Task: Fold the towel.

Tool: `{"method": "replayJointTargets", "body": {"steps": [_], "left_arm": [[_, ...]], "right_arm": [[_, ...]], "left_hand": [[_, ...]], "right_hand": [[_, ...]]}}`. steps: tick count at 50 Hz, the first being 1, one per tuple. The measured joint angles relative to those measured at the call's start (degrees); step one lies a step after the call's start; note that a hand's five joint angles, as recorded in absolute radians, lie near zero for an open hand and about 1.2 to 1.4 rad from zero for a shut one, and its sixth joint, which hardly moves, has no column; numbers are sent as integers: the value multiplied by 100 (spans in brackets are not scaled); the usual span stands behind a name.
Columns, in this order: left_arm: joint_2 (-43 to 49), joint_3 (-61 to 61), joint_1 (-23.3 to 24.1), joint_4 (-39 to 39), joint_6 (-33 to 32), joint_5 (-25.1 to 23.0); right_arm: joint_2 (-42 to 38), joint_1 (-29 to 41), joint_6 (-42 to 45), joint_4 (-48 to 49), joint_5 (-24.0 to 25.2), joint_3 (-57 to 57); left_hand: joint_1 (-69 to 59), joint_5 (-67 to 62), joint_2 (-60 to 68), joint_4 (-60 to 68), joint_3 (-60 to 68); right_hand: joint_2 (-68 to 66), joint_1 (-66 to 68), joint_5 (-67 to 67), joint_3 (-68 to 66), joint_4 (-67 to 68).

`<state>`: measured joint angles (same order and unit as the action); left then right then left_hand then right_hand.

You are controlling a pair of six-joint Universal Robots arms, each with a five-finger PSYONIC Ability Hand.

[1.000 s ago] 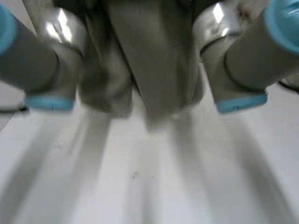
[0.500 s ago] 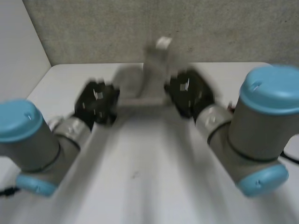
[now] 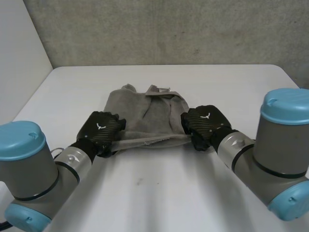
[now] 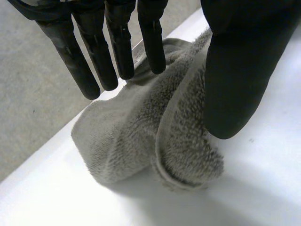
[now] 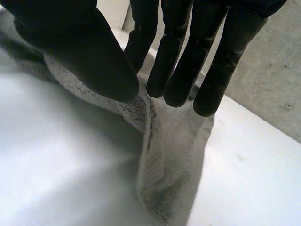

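A grey towel (image 3: 145, 116) lies rumpled on the white table (image 3: 159, 193), its near edge stretched between my two hands. My left hand (image 3: 101, 130) is at the towel's near left corner. In the left wrist view its fingers (image 4: 117, 52) are straight and spread away from the thumb (image 4: 235, 75), which touches the rolled corner of the towel (image 4: 141, 136). My right hand (image 3: 205, 124) is at the near right corner. There the thumb (image 5: 80, 47) and fingers (image 5: 178, 61) pinch a raised ridge of the towel (image 5: 169, 165).
A grey wall (image 3: 159, 29) runs along the table's far edge and a white panel (image 3: 19, 58) stands at its left. My two forearms reach over the near part of the table on either side.
The arms swung forward from close under the camera, carrying the hanging towel, and laid it down on the table. The left hand's fingers have opened off the corner.
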<state>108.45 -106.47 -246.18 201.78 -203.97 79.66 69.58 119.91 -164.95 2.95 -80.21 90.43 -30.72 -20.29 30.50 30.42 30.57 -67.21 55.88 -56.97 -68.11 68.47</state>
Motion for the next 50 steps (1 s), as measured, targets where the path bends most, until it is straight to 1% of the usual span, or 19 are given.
{"method": "replayJointTargets", "body": {"steps": [3,4,5,7,8,12,15,22,27,31,32,33,35,36,37,39,41,45,50], "left_arm": [[43,-8,106,8,458,535],[55,-7,117,10,502,628],[91,2,134,15,581,835],[135,19,144,21,634,1025],[211,61,152,33,686,1284],[384,189,151,51,720,1591],[497,281,145,63,721,1664],[685,441,117,53,856,1610],[597,413,95,-88,1226,1468],[325,328,-26,-572,1882,1376],[325,328,-26,-572,1882,1376],[223,304,-98,-814,2180,1354],[151,285,-160,-1032,2446,1335],[97,274,-209,-1227,2692,1303],[97,274,-209,-1227,2692,1303],[34,249,-271,-1571,3153,1171],[21,227,-286,-1707,3363,1043],[25,190,-279,-1815,3576,805],[105,188,-230,-1733,3606,647]], "right_arm": [[186,-209,-516,20,248,105],[210,-238,-576,22,274,115],[253,-298,-688,24,320,131],[286,-345,-768,25,350,141],[320,-398,-846,24,378,149],[356,-452,-904,18,394,151],[363,-458,-900,14,391,149],[364,-432,-859,6,357,158],[352,-443,-865,40,307,171],[344,-556,-918,70,282,161],[344,-556,-918,70,282,161],[343,-626,-948,92,276,152],[340,-696,-988,116,272,141],[338,-727,-1010,127,271,136],[338,-727,-1010,127,271,136],[324,-882,-1141,179,270,99],[313,-949,-1200,193,272,83],[285,-1026,-1260,202,279,73],[222,-1048,-1269,200,285,76]], "left_hand": [[37,42,-44,-39,-38],[37,42,-44,-39,-38],[35,21,-32,-27,-33],[-26,-65,41,49,33],[-157,-187,168,179,160],[-597,-616,607,607,590],[-662,-705,691,702,683],[-712,-761,746,752,740],[-712,-768,748,753,740],[-750,-788,772,783,764],[-750,-788,772,783,764],[-839,-865,865,875,858],[-1092,-1093,1077,1086,1068],[-1092,-1093,1077,1086,1068],[-1092,-1093,1077,1086,1068],[-1281,-1322,1308,1318,1302],[-1377,-1396,1388,1393,1379],[-1412,-1444,1434,1442,1427],[-1281,-1342,1327,1323,1312]], "right_hand": [[0,0,-5,0,0],[0,0,-5,0,0],[0,0,-5,0,0],[0,0,-5,0,0],[0,0,-6,0,0],[0,0,-6,0,0],[0,0,-6,0,0],[0,0,-7,0,0],[0,0,-9,0,0],[0,0,-10,0,0],[0,0,-10,0,0],[0,0,-10,0,0],[0,0,-10,0,0],[0,0,-10,0,0],[0,0,-10,0,0],[0,0,-10,0,0],[0,0,-11,0,0],[0,0,-11,0,0],[0,0,-12,0,0]]}}
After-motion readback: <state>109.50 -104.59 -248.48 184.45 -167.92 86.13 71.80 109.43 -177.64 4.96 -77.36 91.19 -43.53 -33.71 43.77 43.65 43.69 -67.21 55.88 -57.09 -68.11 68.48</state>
